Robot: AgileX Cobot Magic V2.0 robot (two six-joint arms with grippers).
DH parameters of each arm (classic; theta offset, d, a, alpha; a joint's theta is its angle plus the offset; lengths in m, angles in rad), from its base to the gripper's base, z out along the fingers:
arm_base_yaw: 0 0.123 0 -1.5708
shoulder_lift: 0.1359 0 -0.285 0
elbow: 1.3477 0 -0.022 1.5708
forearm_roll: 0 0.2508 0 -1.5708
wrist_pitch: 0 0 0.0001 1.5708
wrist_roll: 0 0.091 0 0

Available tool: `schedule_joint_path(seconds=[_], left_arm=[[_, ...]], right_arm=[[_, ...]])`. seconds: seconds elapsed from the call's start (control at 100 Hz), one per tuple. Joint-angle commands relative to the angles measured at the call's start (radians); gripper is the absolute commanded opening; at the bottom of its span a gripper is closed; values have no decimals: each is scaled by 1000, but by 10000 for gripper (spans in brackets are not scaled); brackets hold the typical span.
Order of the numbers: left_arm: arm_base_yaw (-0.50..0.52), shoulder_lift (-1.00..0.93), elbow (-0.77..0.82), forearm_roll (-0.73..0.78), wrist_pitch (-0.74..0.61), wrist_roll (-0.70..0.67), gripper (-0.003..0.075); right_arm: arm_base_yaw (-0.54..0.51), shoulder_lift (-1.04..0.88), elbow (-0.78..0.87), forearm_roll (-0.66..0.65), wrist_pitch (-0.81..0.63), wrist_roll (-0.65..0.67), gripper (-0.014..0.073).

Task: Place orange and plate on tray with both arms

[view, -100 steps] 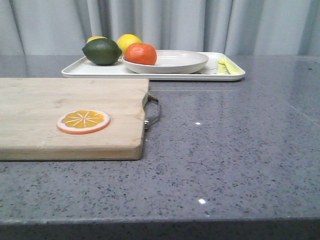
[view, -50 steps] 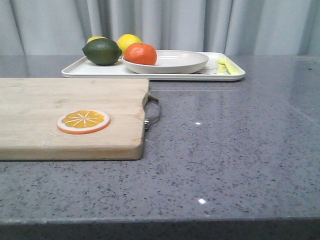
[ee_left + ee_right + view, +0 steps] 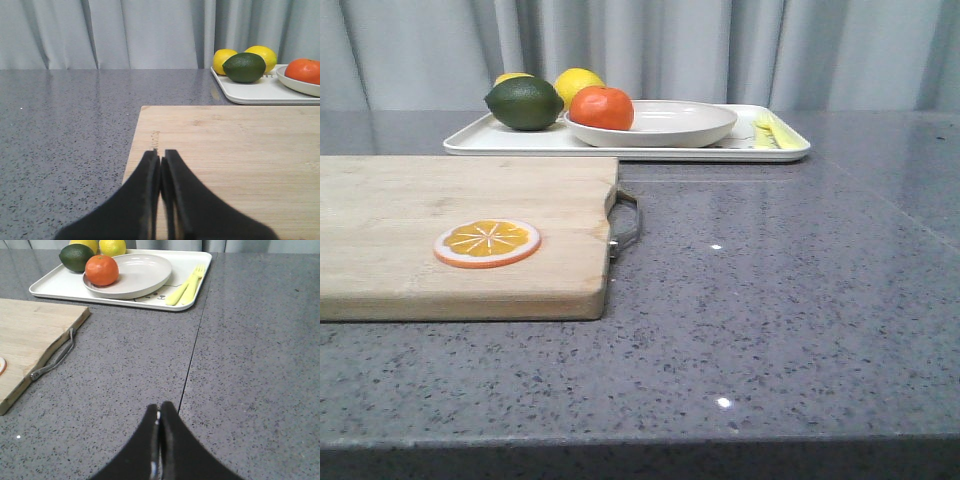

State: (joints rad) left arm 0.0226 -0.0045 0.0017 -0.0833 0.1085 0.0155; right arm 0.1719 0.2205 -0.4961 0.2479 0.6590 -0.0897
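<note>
Your glossy orange-red orange [image 3: 601, 107] sits in the wide off-white shallow plate [image 3: 665, 122], and the plate rests on the flat white rectangular tray [image 3: 480, 142] at the far side of the grey speckled stone table [image 3: 770, 290].

You'll see both black grippers pressed closed and holding nothing: the left gripper [image 3: 161, 161] hangs over the pale wooden cutting board [image 3: 410, 215], the right gripper [image 3: 159, 412] over bare tabletop, each well apart from the tray. A dark green lime [image 3: 524, 102] and two yellow lemons [image 3: 578, 82] sit on the tray beside the orange, yellow cutlery [image 3: 186, 286] lies on the tray's other end, and a flat orange-slice disc [image 3: 487, 243] lies on the board.
</note>
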Motion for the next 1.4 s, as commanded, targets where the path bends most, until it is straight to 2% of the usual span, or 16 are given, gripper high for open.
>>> schedule_joint_path(seconds=[0.0, 0.18, 0.51, 0.68, 0.79, 1.08, 1.39], left_arm=[[1, -34, 8, -9, -85, 1, -20], [1, -34, 8, -9, -85, 1, -20], [1, -34, 8, -9, -85, 1, -20], [1, -34, 8, -9, -85, 1, -20], [1, -34, 8, -9, -85, 1, -20], [1, -34, 8, -9, -85, 1, -20], [1, -34, 8, -9, -85, 1, -20]], right_arm=[[-1, 8, -24, 11, -79, -4, -68], [-1, 8, -18, -10, -116, -4, -68], [-1, -7, 165, -101, -527, 26, -68], [-20, -33, 247, -223, -667, 151, -68], [-57, -45, 302, -254, -732, 201, -68], [-155, -129, 417, -300, -766, 203, -68], [-186, -239, 503, -300, -759, 238, -68]])
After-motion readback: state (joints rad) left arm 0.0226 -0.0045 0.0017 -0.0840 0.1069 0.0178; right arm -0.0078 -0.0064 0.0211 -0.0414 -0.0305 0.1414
